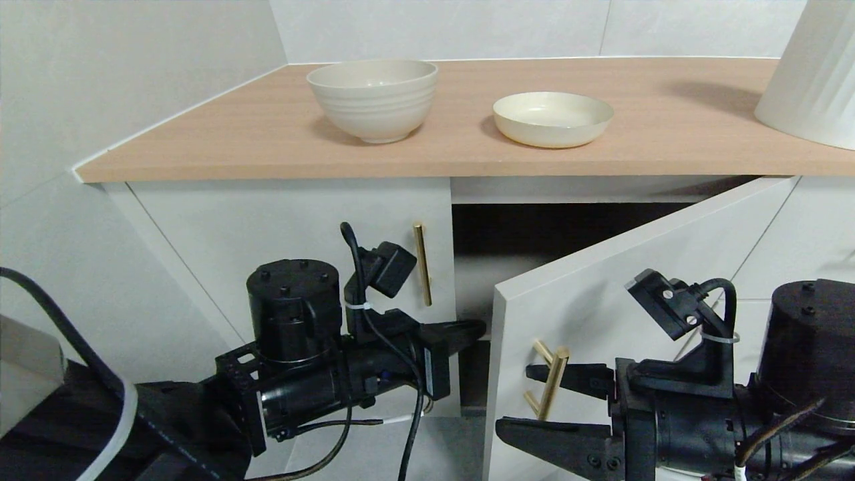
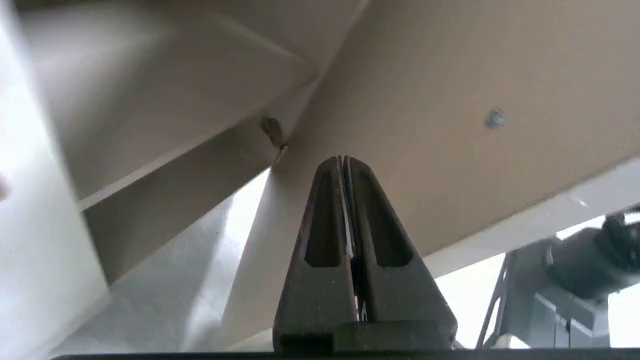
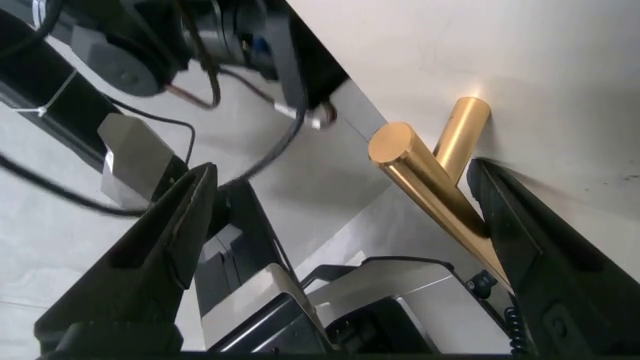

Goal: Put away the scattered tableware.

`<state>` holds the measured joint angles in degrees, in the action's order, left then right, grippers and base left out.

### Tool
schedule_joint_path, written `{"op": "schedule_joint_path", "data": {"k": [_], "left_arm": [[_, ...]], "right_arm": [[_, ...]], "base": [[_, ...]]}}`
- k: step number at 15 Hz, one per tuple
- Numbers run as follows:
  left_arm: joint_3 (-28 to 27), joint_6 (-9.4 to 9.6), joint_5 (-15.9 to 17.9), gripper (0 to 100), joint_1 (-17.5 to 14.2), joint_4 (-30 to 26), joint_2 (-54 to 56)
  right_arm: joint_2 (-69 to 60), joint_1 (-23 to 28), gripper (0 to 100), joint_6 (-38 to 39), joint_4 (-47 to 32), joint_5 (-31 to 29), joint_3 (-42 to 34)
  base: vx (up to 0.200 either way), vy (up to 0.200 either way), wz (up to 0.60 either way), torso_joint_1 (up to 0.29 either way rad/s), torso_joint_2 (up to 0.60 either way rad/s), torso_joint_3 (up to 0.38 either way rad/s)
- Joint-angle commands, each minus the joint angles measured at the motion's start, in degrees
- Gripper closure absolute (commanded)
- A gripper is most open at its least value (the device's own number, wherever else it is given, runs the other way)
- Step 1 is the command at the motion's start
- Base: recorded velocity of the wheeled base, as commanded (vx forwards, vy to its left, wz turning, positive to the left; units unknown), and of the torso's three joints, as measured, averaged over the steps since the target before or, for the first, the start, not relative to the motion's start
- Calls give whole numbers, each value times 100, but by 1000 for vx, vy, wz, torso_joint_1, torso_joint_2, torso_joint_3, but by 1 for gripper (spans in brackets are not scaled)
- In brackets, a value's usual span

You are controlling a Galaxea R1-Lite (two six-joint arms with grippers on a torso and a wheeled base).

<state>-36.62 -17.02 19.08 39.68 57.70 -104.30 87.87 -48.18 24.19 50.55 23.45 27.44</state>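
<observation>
Two pieces of tableware sit on the light wooden countertop [image 1: 668, 133], well above both arms. Below it, the white right-hand cabinet door [image 1: 634, 267] stands partly swung out, with a dark opening beside it. The cream ribbed bowl [image 1: 372, 100] is nearer the left arm, the cream shallow dish [image 1: 552, 119] nearer the right. The right gripper [image 1: 513, 398] is spread wide, straddling the door's upright brass bar handle [image 1: 552, 384] without clamping it. The left gripper [image 1: 467, 331], pressed closed and empty, points into the gap. The door probably needs to swing wider first.
</observation>
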Motion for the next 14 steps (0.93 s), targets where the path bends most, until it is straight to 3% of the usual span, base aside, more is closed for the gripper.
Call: {"op": "schedule_joint_path", "data": {"k": [1, 3, 5, 6, 9, 14], "left_arm": [[32, 67, 17, 100, 154, 49, -99], [-108, 331, 43, 100, 286, 295, -389], [-223, 410, 43, 100, 330, 391, -582], [-293, 489, 43, 100, 356, 699, -776], [-346, 463, 158, 100, 418, 1358, -1083], [-372, 454, 166, 100, 585, 1622, -1101]], "right_arm": [[2, 1, 0, -2, -19, 1, -37], [-24, 1, 0, -10, -19, -8, -37], [-24, 1, 0, -19, -19, -16, -37], [-77, 1, 0, -19, -19, -34, -55], [-393, 318, 0, -10, -19, -25, -310], [-745, 845, 0, -19, -19, -25, -758]], "base": [[0, 0, 0, 0, 0, 0], [0, 0, 0, 0, 0, 0], [0, 0, 0, 0, 0, 0], [0, 0, 0, 0, 0, 0], [0, 0, 0, 0, 0, 0], [0, 0, 0, 0, 0, 0]]}}
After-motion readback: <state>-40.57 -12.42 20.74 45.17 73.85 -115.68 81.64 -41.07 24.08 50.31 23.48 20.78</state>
